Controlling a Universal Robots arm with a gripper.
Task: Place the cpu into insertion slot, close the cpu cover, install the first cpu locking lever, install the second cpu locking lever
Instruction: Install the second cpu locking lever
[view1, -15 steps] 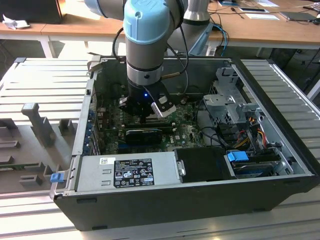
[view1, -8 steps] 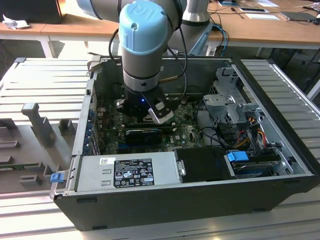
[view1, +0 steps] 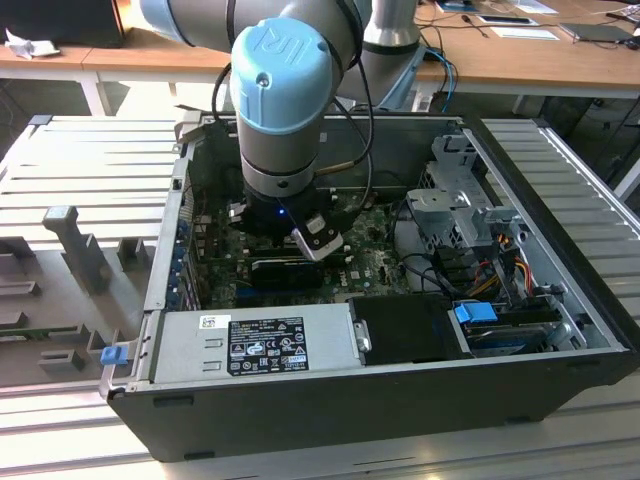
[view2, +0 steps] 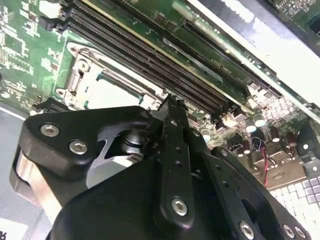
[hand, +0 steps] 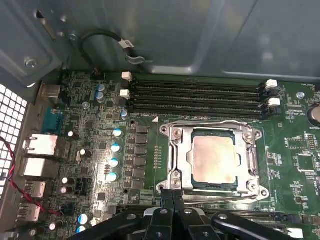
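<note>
While the chip (hand: 214, 159) lies under its closed frame (hand: 214, 131), the gripper (hand: 172, 197), fingertips pressed together and empty, hides the socket's six o'clock edge.

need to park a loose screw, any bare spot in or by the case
Bare room: the ribbed grey table at the exterior view's left of the case, and the flat power supply top. The motherboard under the gripper is crowded around the cpu.

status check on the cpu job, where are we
Gripper shut, empty, at the socket's edge. Cpu seated in the slot, cover down over it. Nothing in the way.
</note>
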